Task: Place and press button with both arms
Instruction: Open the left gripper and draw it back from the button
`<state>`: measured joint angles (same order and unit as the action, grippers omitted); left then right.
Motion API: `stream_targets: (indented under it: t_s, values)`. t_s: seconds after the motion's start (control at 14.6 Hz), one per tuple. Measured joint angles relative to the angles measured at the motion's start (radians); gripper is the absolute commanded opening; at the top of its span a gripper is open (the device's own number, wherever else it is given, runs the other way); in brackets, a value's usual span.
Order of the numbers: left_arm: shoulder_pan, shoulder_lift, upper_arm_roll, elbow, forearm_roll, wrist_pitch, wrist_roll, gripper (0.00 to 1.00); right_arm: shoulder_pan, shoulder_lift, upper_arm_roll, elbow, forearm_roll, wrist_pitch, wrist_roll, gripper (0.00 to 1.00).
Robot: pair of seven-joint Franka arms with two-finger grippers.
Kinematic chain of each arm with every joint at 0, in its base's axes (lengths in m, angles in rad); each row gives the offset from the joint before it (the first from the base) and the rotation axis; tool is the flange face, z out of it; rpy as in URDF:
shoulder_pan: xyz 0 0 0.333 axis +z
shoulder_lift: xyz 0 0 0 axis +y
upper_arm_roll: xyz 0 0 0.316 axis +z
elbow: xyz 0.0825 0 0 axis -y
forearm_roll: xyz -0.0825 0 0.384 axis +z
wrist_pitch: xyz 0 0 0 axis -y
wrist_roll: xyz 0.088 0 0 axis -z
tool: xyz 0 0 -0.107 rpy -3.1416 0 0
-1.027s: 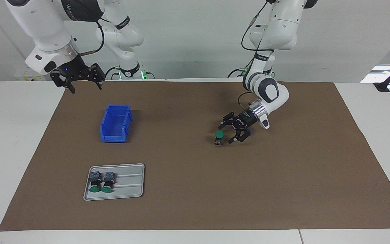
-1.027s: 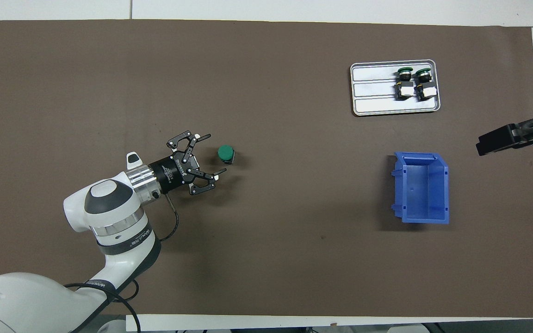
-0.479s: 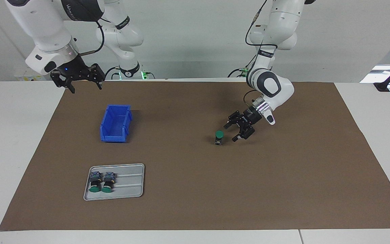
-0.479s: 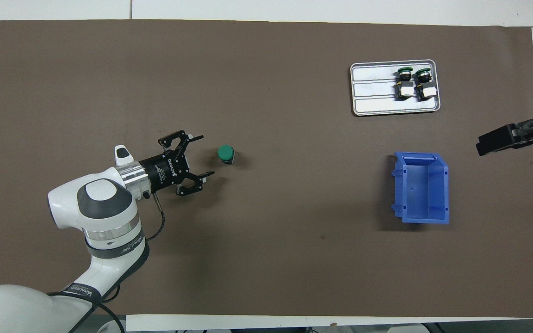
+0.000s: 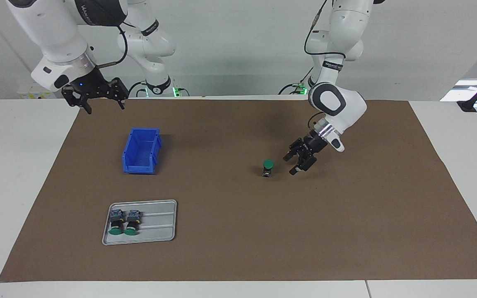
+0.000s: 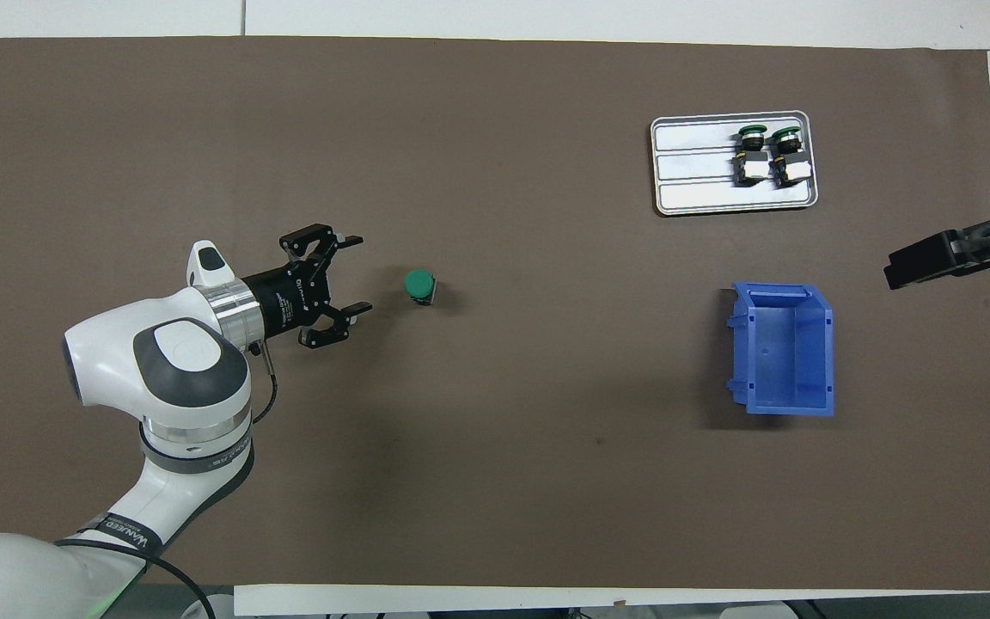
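I see the button [image 5: 268, 167] standing upright on the mat [image 5: 238, 248]; my left gripper [image 5: 292, 164] is released near it, right gripper [image 5: 97, 99] waits released.

Matt brown mat [image 5: 230, 231], glossy blue plastic bin [image 5: 141, 151].

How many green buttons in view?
3. One button stands alone mid-mat, cap up, beside the open left pincer. Two more lie side by side in the tray toward the right arm's end. None seems hidden.
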<state>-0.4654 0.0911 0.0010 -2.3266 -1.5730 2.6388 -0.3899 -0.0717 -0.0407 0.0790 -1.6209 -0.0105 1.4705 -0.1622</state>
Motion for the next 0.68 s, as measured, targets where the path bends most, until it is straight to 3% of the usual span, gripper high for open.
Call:
stream_targets:
  t_s: [0.62, 0.68]
  values:
    - [0.010, -0.026, 0.002, 0.023, 0.430, -0.062, -0.004, 0.97, 0.000, 0.000, 0.000, 0.000, 0.000, 0.000, 0.000, 0.99]
    - [0.012, -0.033, 0.003, 0.026, 0.524, -0.083, -0.019, 0.91, 0.000, 0.000, 0.000, 0.000, 0.000, 0.000, 0.000, 0.99]
